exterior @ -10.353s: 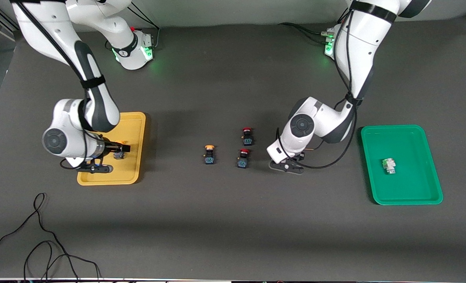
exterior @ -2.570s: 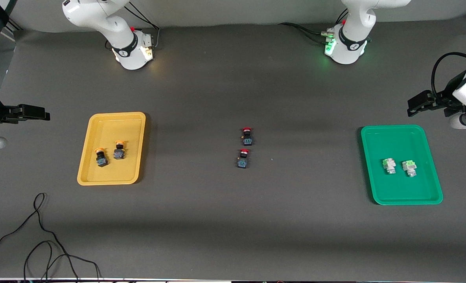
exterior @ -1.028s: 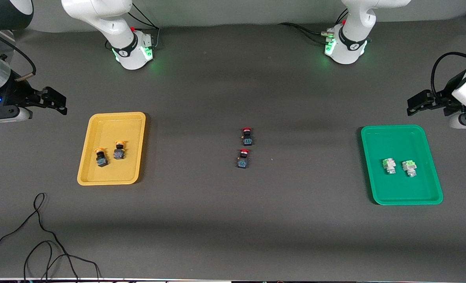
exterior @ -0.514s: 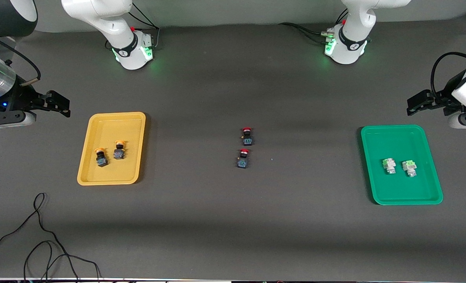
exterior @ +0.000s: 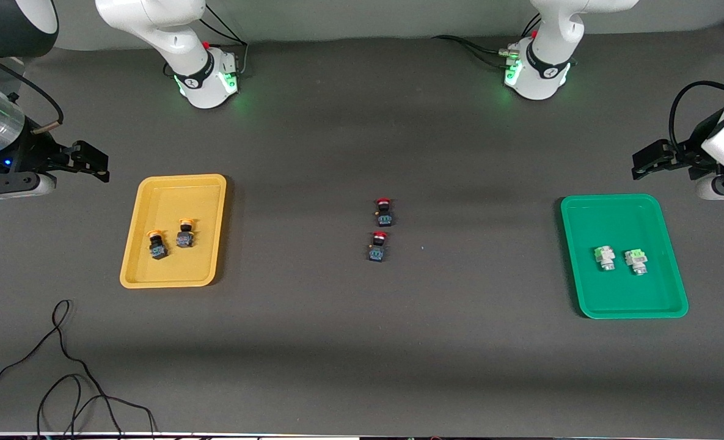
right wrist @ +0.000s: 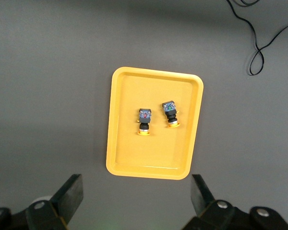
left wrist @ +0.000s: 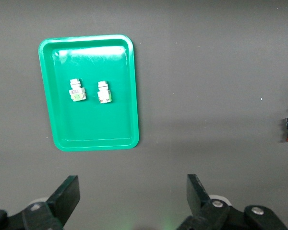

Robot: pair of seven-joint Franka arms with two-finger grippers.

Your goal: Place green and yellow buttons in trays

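Left end effector (exterior: 646, 164): raised over the bare bench at the left arm's end, its fingers (left wrist: 67, 197) spread wide apart with nothing between them; the arm waits.
Right end effector (exterior: 93, 164): raised over the bare bench at the right arm's end, fingers (right wrist: 72, 194) likewise wide apart and empty; this arm waits too.
Green tray (exterior: 658, 211): flat on the bench toward the left arm's end, nearer the front camera than the left end effector; the left wrist view also shows it whole (left wrist: 120, 96).
Green buttons: two whitish-grey switches with pale green parts lie side by side in the green tray, close together but apart, one (exterior: 603, 257) toward the bench's middle, the other (exterior: 636, 261) toward the tray's outer edge; both show in the left wrist view (left wrist: 104, 92) (left wrist: 77, 90).
Yellow tray (exterior: 206, 201): flat on the bench toward the right arm's end, nearer the front camera than the right end effector; whole in the right wrist view (right wrist: 125, 153).
Yellow buttons: two black-bodied switches with orange-yellow caps lie in the yellow tray, near each other but not touching, one (exterior: 185, 234) toward the bench's middle, the other (exterior: 156, 244) slightly nearer the front camera.
Red-capped switches: two black ones lie on the bare bench (exterior: 362, 342) midway between the trays, one (exterior: 384, 211) farther from the front camera, one (exterior: 378, 246) nearer.
Black cable (exterior: 62, 379): loops on the bench near the front camera, at the right arm's end.
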